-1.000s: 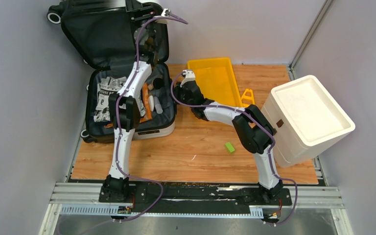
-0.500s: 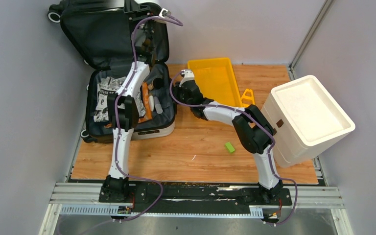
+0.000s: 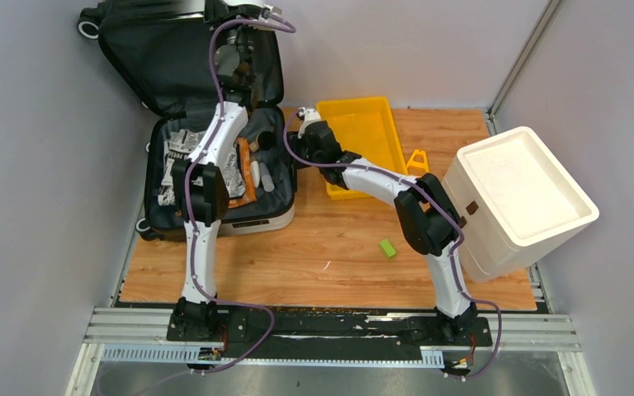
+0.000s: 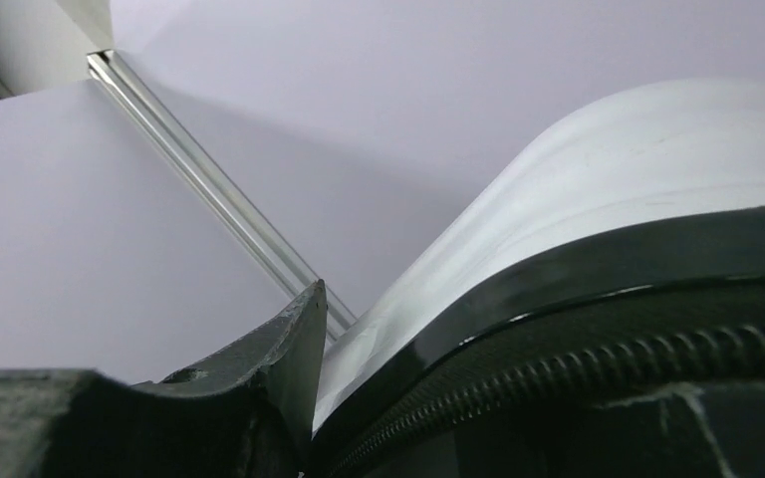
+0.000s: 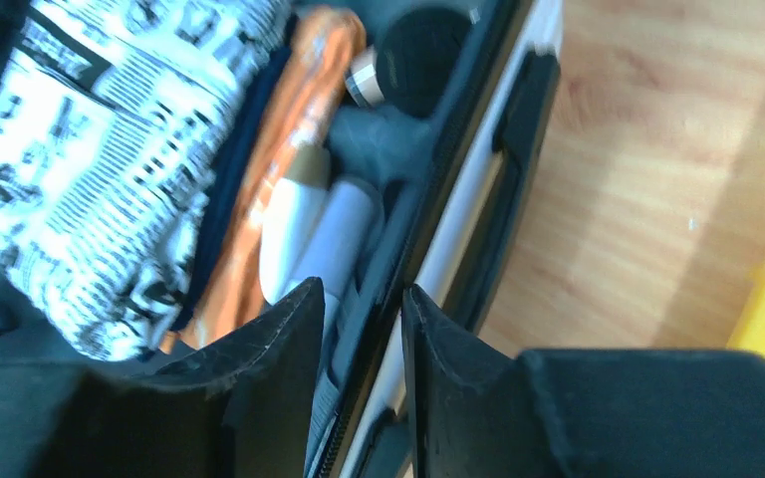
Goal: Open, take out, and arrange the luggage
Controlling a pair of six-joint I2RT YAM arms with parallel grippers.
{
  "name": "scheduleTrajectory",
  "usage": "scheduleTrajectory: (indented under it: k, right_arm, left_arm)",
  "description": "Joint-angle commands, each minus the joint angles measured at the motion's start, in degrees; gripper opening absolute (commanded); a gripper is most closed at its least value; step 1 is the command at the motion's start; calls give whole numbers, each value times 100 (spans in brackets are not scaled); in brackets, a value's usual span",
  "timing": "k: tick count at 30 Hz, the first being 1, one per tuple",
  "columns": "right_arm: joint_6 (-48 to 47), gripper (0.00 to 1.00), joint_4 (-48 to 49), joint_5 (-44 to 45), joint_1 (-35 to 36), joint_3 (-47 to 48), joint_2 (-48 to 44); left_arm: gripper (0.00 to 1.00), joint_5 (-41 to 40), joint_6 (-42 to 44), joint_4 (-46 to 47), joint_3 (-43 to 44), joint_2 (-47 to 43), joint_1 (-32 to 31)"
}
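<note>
The luggage [image 3: 169,74] lies open at the counter's [image 3: 338,247] far left corner, long axis left-to-right, lid upright at the far end. The right gripper [image 5: 361,291], fingers narrowly apart, hangs over the base's right rim, the contents [image 5: 299,219] just left of it. The left gripper [image 3: 233,59] sits at the lid's top rim, partly open.

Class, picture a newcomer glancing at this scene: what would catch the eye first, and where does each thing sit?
The open luggage at the far left stands out, lid raised, with black-and-white printed fabric packed in its lower half. Next come the bright yellow tray at the far middle and the big white foam box at the right edge.
</note>
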Motion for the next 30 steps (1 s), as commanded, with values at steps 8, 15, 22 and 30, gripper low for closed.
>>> scheduleTrajectory:
  k: [8,15,22,30]
  right_arm:
    - [-829,52,1519,-999,-776,2459,1024]
    - [-1545,45,2229,-1253,-1083,4648,2541]
    - [-1651,52,3526,-1467,-1082,4642,2801]
    - [-928,48,3192,-1772,-595,1658,1050]
  left_arm:
    - [67,-89,-1677,-2648,-426,-439,-166]
    - [67,-177,-2337,-3301,-523,-924,-177]
    - [48,772,-3867,-5358,-278,-1704,-192]
    - [23,825,-4392,-5411,312,-1498,175]
